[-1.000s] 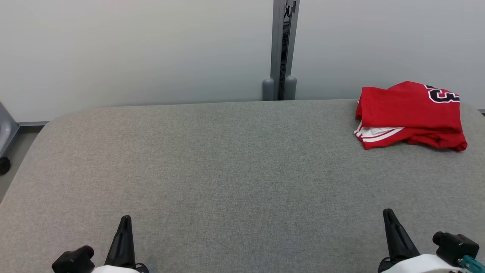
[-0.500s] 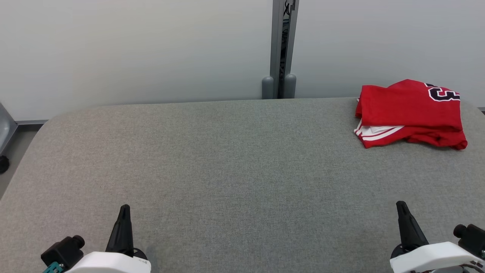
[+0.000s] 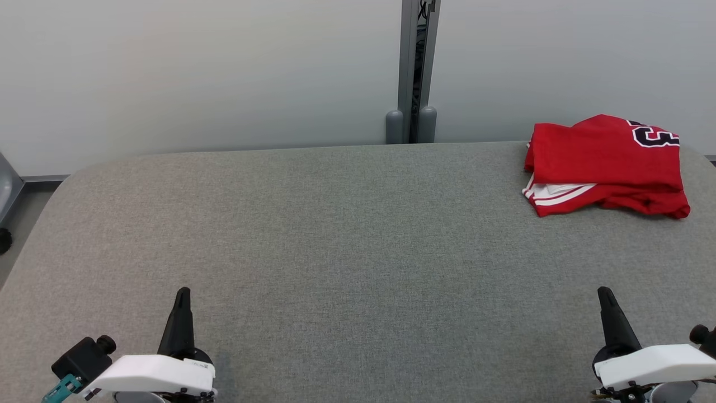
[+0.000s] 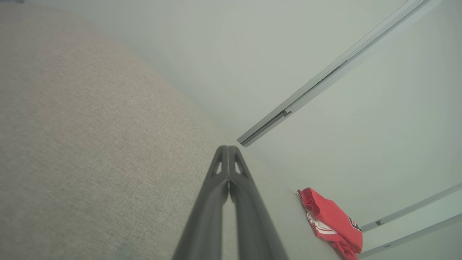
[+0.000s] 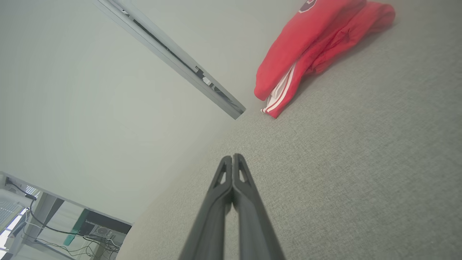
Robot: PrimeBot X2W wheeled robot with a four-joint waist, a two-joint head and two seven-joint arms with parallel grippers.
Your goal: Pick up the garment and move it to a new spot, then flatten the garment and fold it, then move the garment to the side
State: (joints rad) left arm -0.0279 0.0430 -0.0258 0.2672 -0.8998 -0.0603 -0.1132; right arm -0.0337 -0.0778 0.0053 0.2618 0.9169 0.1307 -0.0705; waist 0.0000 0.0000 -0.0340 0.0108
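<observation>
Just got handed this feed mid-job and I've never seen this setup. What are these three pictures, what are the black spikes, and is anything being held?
The wide picture comes from a camera on the robot's head, looking down at a grey cloth-covered table. The two black spikes at the bottom are its grippers: the left gripper at lower left, the right gripper at lower right. The other two pictures come from wrist cameras, each looking along that gripper's own two fingers. In both, the fingers are pressed together with nothing between them, so both grippers are shut and empty. One thing lies on the table: a folded red garment with white stripes and dark lettering, at the far right corner, apart from both grippers.
</observation>
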